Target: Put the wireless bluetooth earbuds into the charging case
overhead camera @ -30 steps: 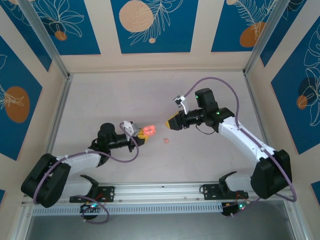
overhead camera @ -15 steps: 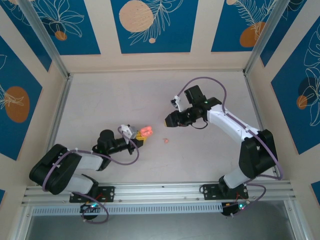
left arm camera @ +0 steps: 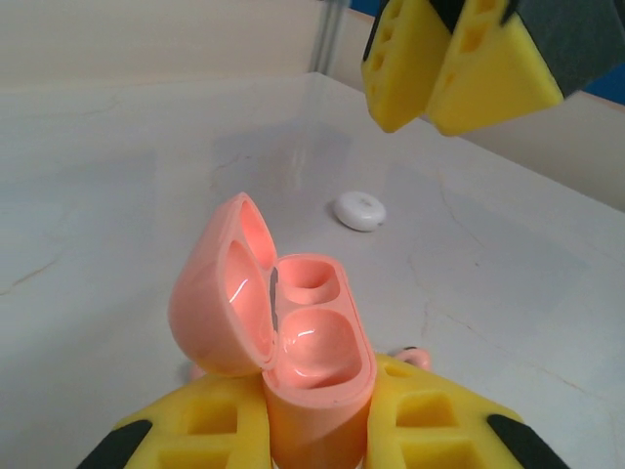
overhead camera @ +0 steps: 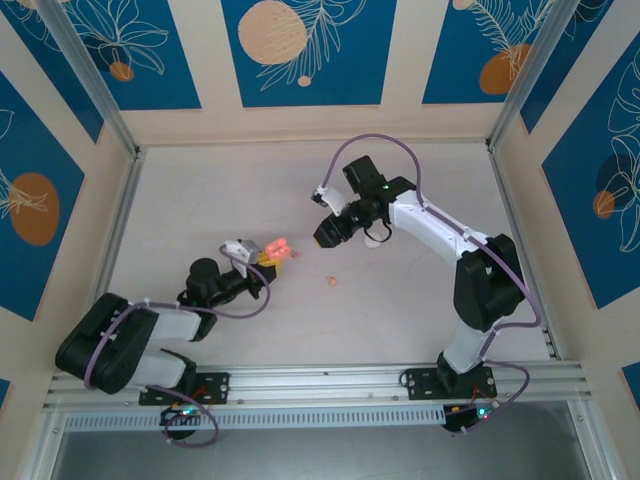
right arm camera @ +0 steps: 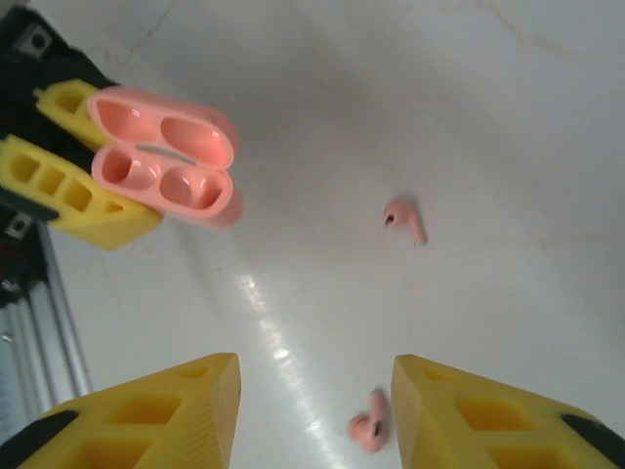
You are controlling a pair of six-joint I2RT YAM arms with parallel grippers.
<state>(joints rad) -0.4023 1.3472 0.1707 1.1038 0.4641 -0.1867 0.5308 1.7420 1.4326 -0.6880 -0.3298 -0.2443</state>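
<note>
The coral-pink charging case (left arm camera: pixel 314 344) stands upright with its lid swung open to the left and both wells empty. My left gripper (left arm camera: pixel 317 403) is shut on its lower body; in the top view that gripper (overhead camera: pixel 261 258) holds the case (overhead camera: pixel 277 247) left of centre. My right gripper (right arm camera: pixel 314 391) hangs open above the table, just right of the case (right arm camera: pixel 164 156). One pink earbud (right arm camera: pixel 371 431) lies on the table between its fingers, close to the right finger. A second earbud (right arm camera: pixel 404 220) lies farther off. In the top view an earbud (overhead camera: pixel 331 281) lies on the table below the right gripper (overhead camera: pixel 326 235).
A white round disc (left arm camera: pixel 359 211) lies on the table beyond the case, under the right arm. The pale tabletop (overhead camera: pixel 200 190) is fenced by aluminium posts and patterned walls. A metal rail (overhead camera: pixel 320 385) runs along the near edge.
My right arm has swung left and away from the near edge, bringing its open gripper closer to the case. The left gripper has carried the case a little left and farther from the rail.
</note>
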